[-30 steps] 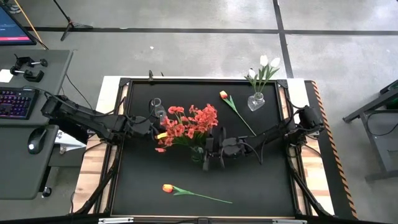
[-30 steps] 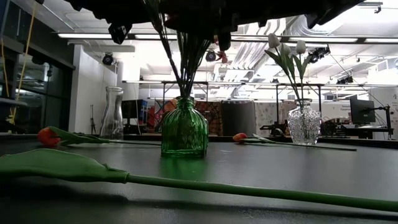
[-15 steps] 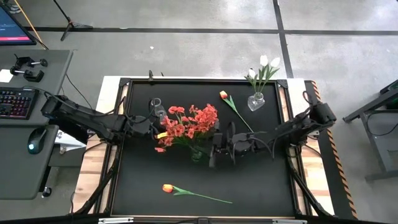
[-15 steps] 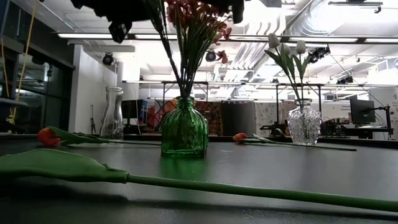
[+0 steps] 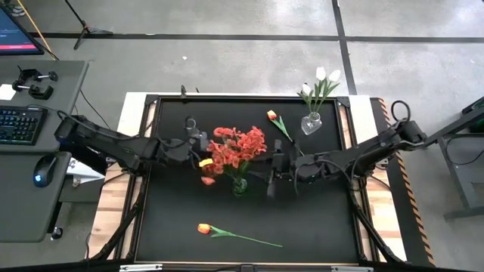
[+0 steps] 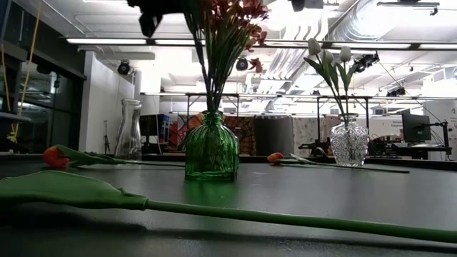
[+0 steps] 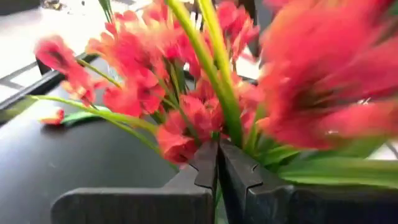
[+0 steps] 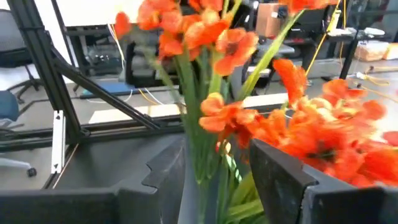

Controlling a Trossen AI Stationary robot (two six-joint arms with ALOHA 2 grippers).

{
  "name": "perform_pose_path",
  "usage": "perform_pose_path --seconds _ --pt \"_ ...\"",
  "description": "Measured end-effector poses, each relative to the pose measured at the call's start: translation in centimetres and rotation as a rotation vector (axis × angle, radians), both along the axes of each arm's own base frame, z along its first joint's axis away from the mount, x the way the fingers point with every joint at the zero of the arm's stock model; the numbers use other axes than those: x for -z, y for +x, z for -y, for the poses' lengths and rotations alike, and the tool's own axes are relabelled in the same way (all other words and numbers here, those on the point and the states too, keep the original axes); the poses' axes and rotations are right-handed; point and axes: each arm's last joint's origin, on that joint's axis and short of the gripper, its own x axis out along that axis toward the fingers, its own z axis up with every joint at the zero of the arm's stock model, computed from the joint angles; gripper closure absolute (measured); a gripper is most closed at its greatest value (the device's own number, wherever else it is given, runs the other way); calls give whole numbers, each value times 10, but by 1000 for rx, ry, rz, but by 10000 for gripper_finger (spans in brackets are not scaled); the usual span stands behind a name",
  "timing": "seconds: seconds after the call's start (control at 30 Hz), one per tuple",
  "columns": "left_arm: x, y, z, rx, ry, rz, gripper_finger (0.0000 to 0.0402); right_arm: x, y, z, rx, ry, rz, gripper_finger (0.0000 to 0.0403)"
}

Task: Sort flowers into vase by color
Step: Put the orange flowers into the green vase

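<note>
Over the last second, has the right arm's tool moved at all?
Yes. In the high view the right tool has backed away rightward from the green vase, toward the table's right edge, and is open.

Matt black worktop point(image 5: 174, 227); glossy ribbed green glass vase point(image 6: 211, 146); clear cut-glass vase point(image 6: 349, 143); smooth plain clear glass vase point(image 6: 128, 132); matt plastic-looking flower stem point(image 6: 285, 218); matt dark end effector fingers point(image 7: 245, 180).

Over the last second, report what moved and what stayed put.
The right gripper, jaws open, drew back rightward from the green vase. The left gripper, shut, shifted slightly right, and the red-orange blossoms went with it. The white tulips and both loose orange tulips stayed put.
</note>
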Motion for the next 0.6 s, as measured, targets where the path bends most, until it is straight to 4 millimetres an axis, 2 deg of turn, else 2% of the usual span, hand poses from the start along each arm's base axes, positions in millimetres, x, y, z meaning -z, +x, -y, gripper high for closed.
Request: perform_pose_path --seconds 0.13,0.3,0.47,0.6 --pt "5 21 5 19 10 -42 401 -10 -10 3 5 1 4 238" --pt "-4 41 11 72 23 -33 401 -19 -18 6 7 5 16 238" --pt "-18 49 11 66 39 6 401 -25 -24 6 6 8 29 238" --pt "-17 51 5 48 68 -7 401 -26 -26 5 2 25 33 238"
